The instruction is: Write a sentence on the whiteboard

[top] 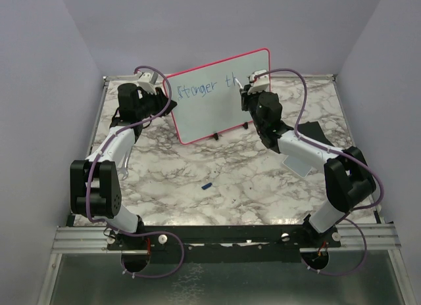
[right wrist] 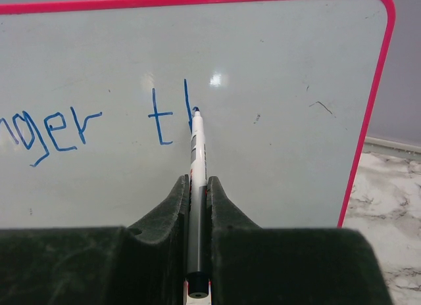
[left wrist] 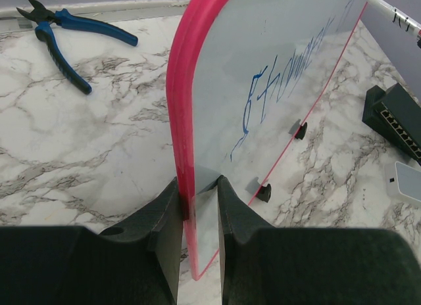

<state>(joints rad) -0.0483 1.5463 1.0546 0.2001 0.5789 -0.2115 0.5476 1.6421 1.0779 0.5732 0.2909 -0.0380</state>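
The right gripper [right wrist: 197, 183] is clamped on a white marker [right wrist: 197, 147] with a blue tip. The tip seems to touch the whiteboard [right wrist: 283, 75], though contact is hard to confirm. Left of the marker the sentence [right wrist: 66, 127] reads "nger t" in blue, and a vertical stroke ends at the tip. Right of the marker the board is bare up to its pink frame.

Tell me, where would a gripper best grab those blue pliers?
At the neck just behind the black jaws, coming straight down from above. The pliers lie flat on the table, and their handles splay apart further back, so the neck is probably the narrowest, steadiest place to pinch.
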